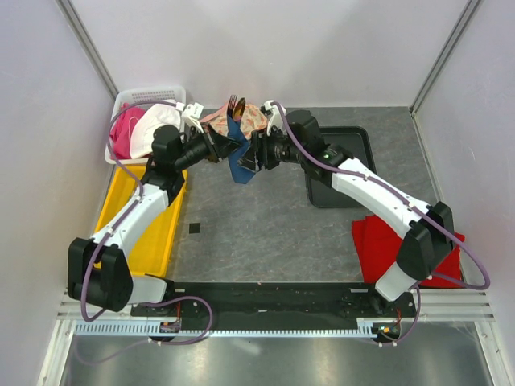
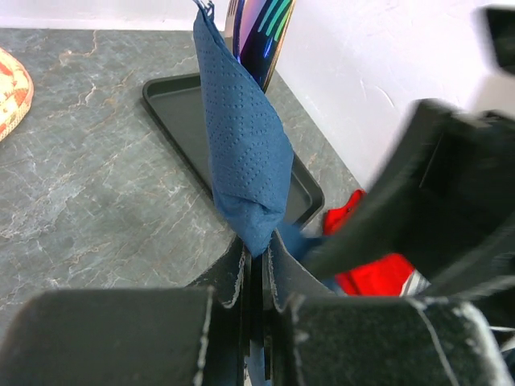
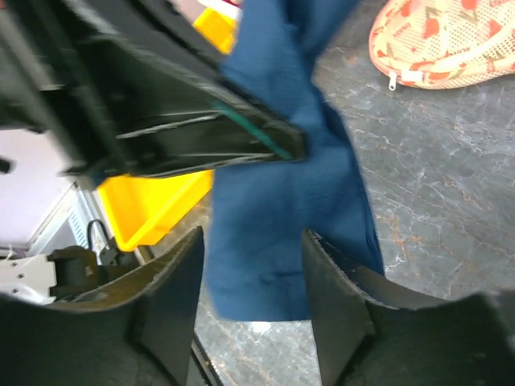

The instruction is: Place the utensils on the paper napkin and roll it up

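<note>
At the upper left of the top view a white basket (image 1: 129,100) holds pink and white cloth. Below it a yellow tray (image 1: 149,233) lies along the left side.

Toward the upper centre, the left tool (image 1: 219,149) is pressed together on the napkin (image 1: 238,167). The napkin hangs clear of the tabletop (image 1: 257,233) as a loosely rolled bundle. In the left wrist view the blue paper rises from the pinch toward the top of the frame. The shiny heads of the utensils (image 2: 261,32) stick out of its far end, so they sit inside the roll. How many there are I cannot tell.

In the top view the bundle's long axis runs roughly up and down. The heads are uppermost, over the peach fabric (image 1: 253,119), and a loose tail hangs toward the bottom of the frame.

The right tool (image 1: 253,154) is just right of the bundle, facing the left one, with its fingers spread. In its wrist view the blue tail hangs in the gap between them, and it appears to touch neither finger.

The coming move probably turns on that. The free tail lies straight ahead of the right tool, which is the nearer one to it. Closing there would take the flap across its length, ready for wrapping round the roll.

Further right lies a black tray (image 1: 342,173), and a red cloth (image 1: 370,241) sits at the lower right.
</note>
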Robot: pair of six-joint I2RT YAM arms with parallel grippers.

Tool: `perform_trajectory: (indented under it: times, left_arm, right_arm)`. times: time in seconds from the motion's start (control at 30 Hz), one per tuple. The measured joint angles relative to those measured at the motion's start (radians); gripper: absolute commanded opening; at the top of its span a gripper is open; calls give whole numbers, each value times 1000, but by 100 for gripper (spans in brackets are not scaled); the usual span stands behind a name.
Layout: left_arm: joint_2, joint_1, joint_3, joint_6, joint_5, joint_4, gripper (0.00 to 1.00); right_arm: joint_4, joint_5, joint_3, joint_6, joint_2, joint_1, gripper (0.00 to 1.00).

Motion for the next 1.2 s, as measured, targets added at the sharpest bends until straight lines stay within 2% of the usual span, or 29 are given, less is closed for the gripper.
perform_trajectory:
  times: [0.2, 0.67, 0.9, 1.13, 1.2]
  left_arm:
    - [-28, 0, 0, -55, 4, 13, 2]
    - [-44, 1, -3, -214, 47, 105, 2]
    - [-44, 10, -30, -306, 91, 190, 2]
    - [-37, 11, -55, -413, 134, 285, 2]
    - [-33, 11, -56, -439, 145, 309, 2]
  right_arm:
    - [43, 5, -1, 14, 23, 2, 68]
    - [160, -93, -18, 88, 23, 1, 67]
    - [234, -161, -48, 158, 22, -16, 50]
    - [369, -260, -124, 300, 3, -51, 45]
    - [398, -275, -140, 330, -6, -56, 38]
